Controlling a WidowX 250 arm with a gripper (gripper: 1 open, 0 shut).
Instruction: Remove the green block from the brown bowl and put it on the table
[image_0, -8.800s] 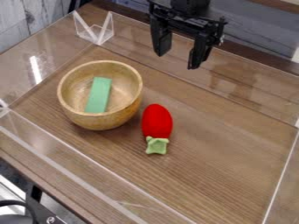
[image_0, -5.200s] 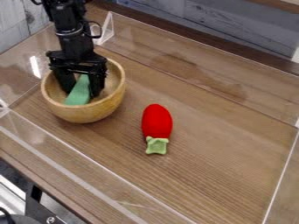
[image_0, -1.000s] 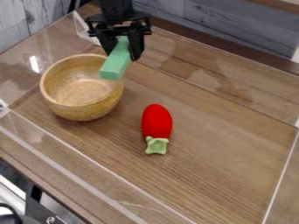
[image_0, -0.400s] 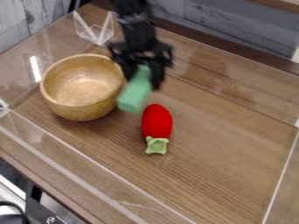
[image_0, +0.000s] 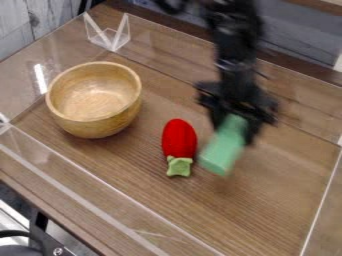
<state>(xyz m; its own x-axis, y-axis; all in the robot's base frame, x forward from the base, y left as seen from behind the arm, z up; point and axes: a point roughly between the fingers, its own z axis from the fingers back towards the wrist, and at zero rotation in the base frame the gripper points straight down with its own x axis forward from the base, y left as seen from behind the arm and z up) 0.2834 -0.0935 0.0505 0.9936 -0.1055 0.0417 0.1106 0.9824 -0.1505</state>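
End effector (image_0: 230, 125): closed partway, its jaws on the upper end of the green block.
Green block (image_0: 223, 146): hung beneath the jaws, long axis running down and slightly left in view, just right of the red toy vegetable (image_0: 179, 139).
Worktop (image_0: 274, 205): lay below the block; lowering seemed next.
Brown bowl (image_0: 94, 100): well to the left.

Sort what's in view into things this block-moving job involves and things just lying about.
Part of the job:
- mint-green rectangular block, held in the black gripper
- round light-brown wooden bowl
- brown wood-grain tabletop

Just lying about:
- red toy vegetable with green stem
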